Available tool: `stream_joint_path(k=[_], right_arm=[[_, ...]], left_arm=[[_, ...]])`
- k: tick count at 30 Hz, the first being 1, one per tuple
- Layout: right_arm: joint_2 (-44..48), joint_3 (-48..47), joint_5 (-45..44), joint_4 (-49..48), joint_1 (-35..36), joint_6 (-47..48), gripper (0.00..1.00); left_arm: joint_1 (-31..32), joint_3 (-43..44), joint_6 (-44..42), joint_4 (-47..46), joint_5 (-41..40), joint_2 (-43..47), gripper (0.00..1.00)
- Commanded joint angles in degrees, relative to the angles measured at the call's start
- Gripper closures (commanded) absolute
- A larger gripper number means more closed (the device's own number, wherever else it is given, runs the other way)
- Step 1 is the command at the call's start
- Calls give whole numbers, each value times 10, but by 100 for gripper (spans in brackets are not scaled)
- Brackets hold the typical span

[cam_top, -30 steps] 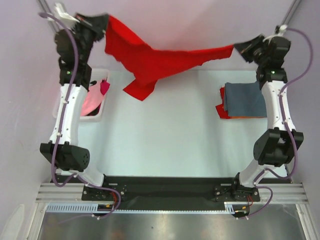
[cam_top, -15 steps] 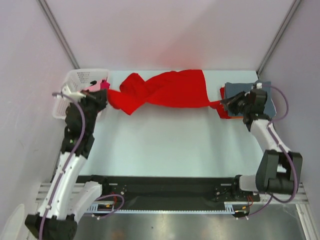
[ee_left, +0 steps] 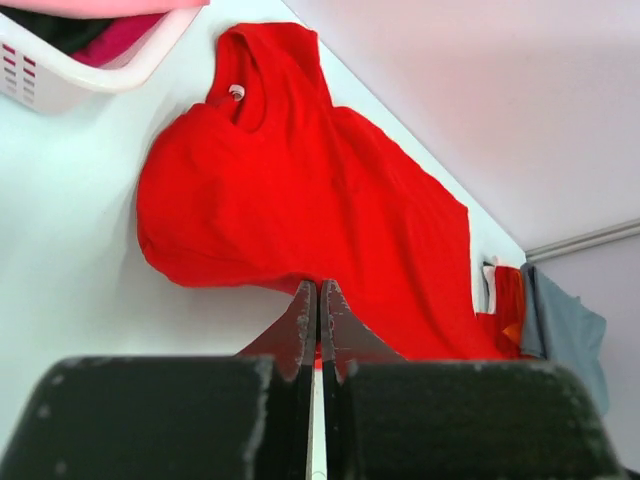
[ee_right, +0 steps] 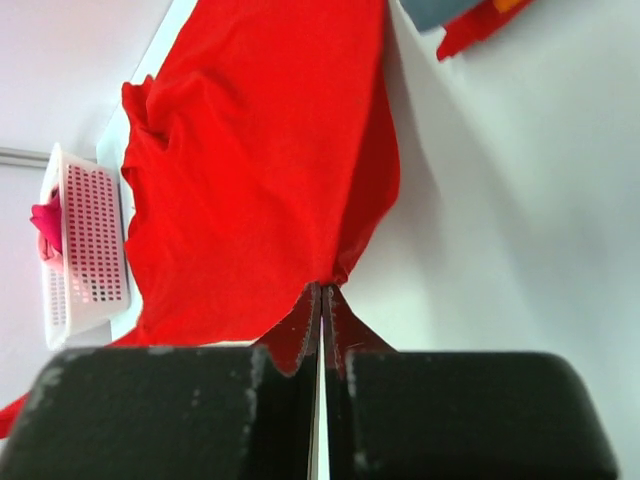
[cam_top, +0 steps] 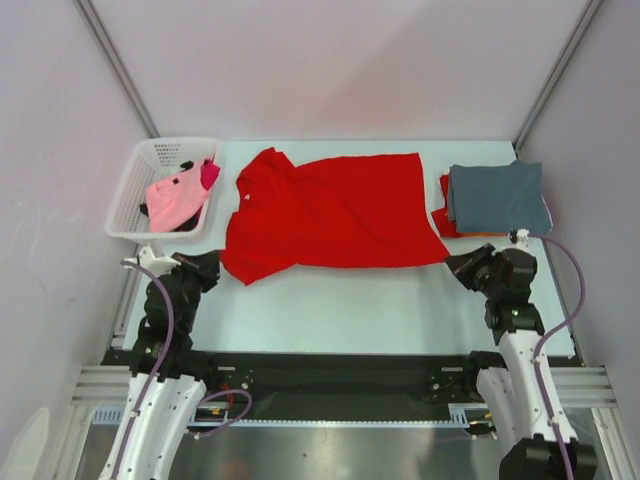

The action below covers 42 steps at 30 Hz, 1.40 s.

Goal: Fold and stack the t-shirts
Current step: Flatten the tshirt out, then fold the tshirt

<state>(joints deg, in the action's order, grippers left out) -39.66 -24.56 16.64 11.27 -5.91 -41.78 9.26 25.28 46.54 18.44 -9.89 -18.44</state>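
Note:
A plain bright red t-shirt [cam_top: 330,215] lies spread across the middle of the table, its near edge held up, collar to the left. My left gripper [cam_top: 212,266] is shut on its near left corner, with the tips at the shoulder end in the left wrist view [ee_left: 318,288]. My right gripper [cam_top: 456,263] is shut on its near right corner, with the cloth pinched at the tips in the right wrist view [ee_right: 322,290]. A folded grey-blue t-shirt [cam_top: 497,197] tops a stack at the right, over red [cam_top: 441,215] and orange [cam_top: 480,235] ones.
A white lattice basket [cam_top: 135,180] stands at the far left and holds a pink shirt [cam_top: 172,200] and a magenta one [cam_top: 209,175]. Grey walls close the table on three sides. Bare table lies between the red shirt and the arms' bases.
Both grippers came down from high at the back to lower over the middle of the table. The red shirt went from hanging stretched in the air to lying partly on the table, its near edge still held up.

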Motion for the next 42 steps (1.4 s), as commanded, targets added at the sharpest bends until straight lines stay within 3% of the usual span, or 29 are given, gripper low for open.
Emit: stream_joint_path(k=[1,8,16,20,29,42], right_arm=[[57,31,-12,57,10,11,100],[43,46,-40,47,35,9,100],[-97,7,-85,-32,84,8,100],[-167,-57,-116,-58,104,8,100],[-330,-189,-157,-46,120,29,100],[-451,-313,-159,-35,93,49,100]], left_arm=[[1,-18,6,52,6,18,100],[1,-17,12,27,22,-12,100],[1,22,2,-58,17,-150,100],[1,72,5,-108,6,-222,100],[1,189,-4,-120,-14,-349,100],[1,327,-39,-140,-47,-512,100]])
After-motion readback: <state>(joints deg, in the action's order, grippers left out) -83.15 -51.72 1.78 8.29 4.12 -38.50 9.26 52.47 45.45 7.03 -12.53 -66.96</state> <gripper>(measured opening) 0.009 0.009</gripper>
